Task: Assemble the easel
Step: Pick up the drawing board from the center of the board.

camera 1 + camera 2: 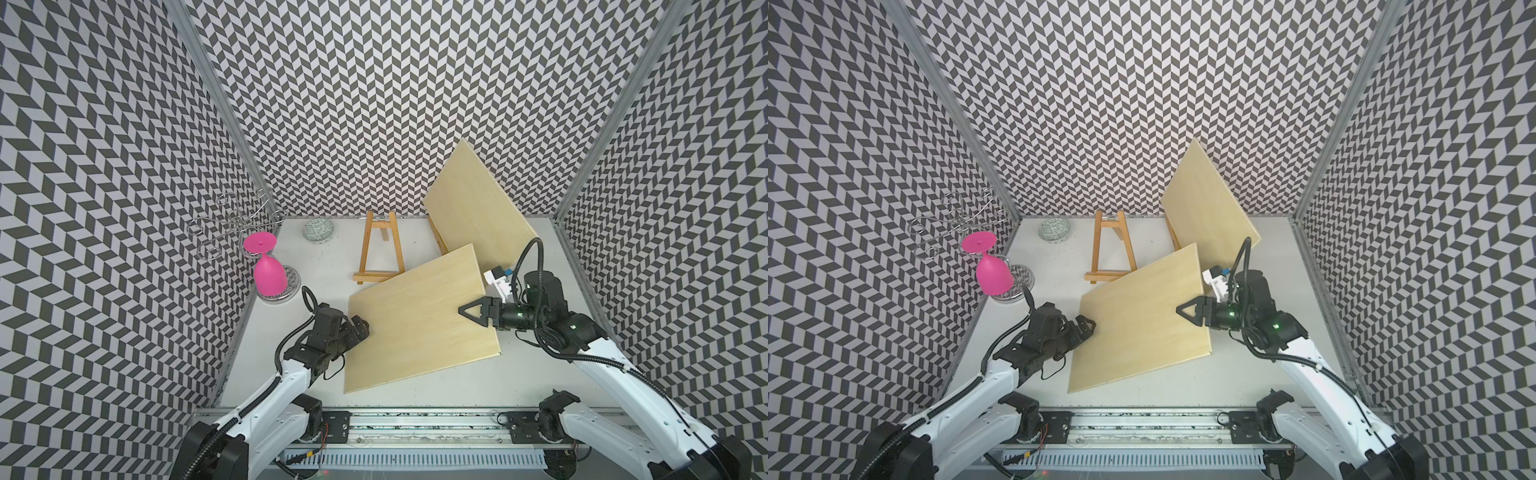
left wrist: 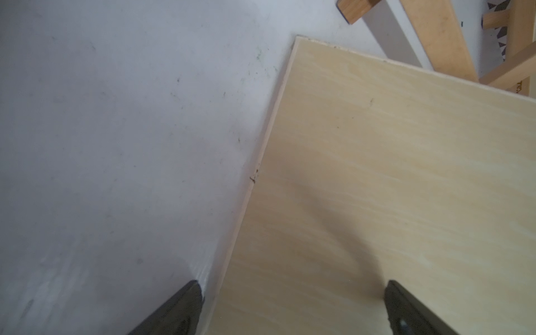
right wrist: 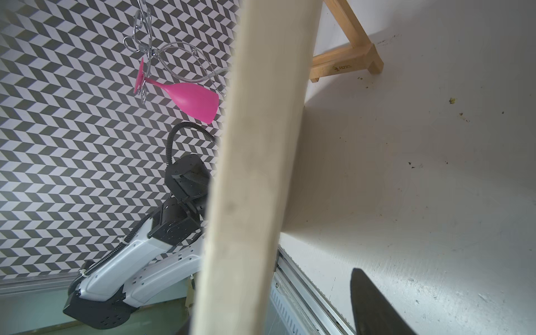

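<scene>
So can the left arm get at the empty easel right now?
Probably yes. The left gripper is open at the near board edge, and bare table leads to the easel; only the board's far corner crowds its foot.

Wooden easel (image 1: pixel 376 275) stands by the back wall (image 1: pixel 374 104), pale board (image 1: pixel 419 316) tilted before it, second board (image 1: pixel 478 203) propped beside

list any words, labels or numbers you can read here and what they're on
Printed mark on the easel's bottom bar, right wrist view: too blurred to read.
Dark lettering on an easel bar, left wrist view: cut off at the picture's edge, unreadable.
No other text can be made out.
</scene>
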Controlling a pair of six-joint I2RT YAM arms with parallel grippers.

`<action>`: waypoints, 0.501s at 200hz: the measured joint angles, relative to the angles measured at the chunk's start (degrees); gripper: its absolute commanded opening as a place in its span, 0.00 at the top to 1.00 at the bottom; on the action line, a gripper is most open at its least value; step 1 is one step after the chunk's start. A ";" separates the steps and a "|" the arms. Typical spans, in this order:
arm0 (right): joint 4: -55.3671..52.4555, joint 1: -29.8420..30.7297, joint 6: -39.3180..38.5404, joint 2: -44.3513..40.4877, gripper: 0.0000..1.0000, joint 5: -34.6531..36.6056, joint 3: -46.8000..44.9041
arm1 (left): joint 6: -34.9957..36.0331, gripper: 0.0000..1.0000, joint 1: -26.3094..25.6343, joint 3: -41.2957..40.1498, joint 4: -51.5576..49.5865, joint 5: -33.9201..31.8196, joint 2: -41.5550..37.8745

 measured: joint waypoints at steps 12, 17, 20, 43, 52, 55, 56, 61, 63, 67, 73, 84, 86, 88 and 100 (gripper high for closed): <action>0.02 0.20 -0.52 -0.72 0.73 0.00 0.35 | 0.39 0.02 -0.13 1.40 -1.62 -0.68 -1.11; 0.07 0.33 -0.79 -1.14 0.73 0.09 0.52 | 0.59 0.01 -0.17 1.99 -2.23 -1.01 -1.57; 0.07 0.39 -0.90 -1.38 0.73 0.13 0.61 | 0.74 0.02 -0.20 2.45 -2.67 -1.29 -1.97; 0.26 0.74 -2.05 -3.06 0.74 0.33 1.07 | 2.78 0.02 -0.20 7.32 -6.05 -3.26 -4.24; 0.70 0.87 -2.34 -3.28 0.73 -0.07 1.20 | 4.00 0.02 -0.20 9.68 -7.08 -4.07 -5.01; 0.85 0.90 -2.36 -3.30 0.73 -0.17 1.22 | 4.52 0.02 -0.20 10.49 -7.32 -4.31 -5.22; 0.90 0.90 -2.38 -3.32 0.73 -0.20 1.22 | 4.66 0.02 -0.20 10.71 -7.39 -4.33 -5.25; 1.18 0.98 -2.58 -3.32 0.73 -0.39 1.25 | 5.81 0.02 -0.20 12.20 -7.67 -4.70 -5.64; 1.31 1.03 -2.62 -3.34 0.73 -0.42 1.27 | 6.25 0.02 -0.20 12.85 -7.72 -4.76 -5.81; 1.38 1.11 -2.78 -3.34 0.73 -0.46 1.36 | 7.17 0.02 -0.20 13.90 -7.78 -4.81 -6.10; 1.53 1.20 -2.99 -3.34 0.73 -0.42 1.40 | 8.92 0.03 -0.20 15.65 -7.56 -4.63 -6.54; 1.70 1.33 -3.34 -3.34 0.73 -0.33 1.49 | 12.76 0.05 -0.20 18.95 -6.45 -3.74 -6.91; 1.75 1.36 -3.41 -3.34 0.74 -0.35 1.49 | 13.18 0.06 -0.20 19.43 -6.29 -3.63 -6.93; 1.77 1.38 -3.41 -3.34 0.74 -0.33 1.49 | 13.99 0.06 -0.20 20.11 -6.01 -3.34 -6.91; 1.84 1.40 -3.50 -3.21 0.76 -0.31 1.55 | 17.49 0.09 -0.20 23.43 -3.43 -2.08 -6.43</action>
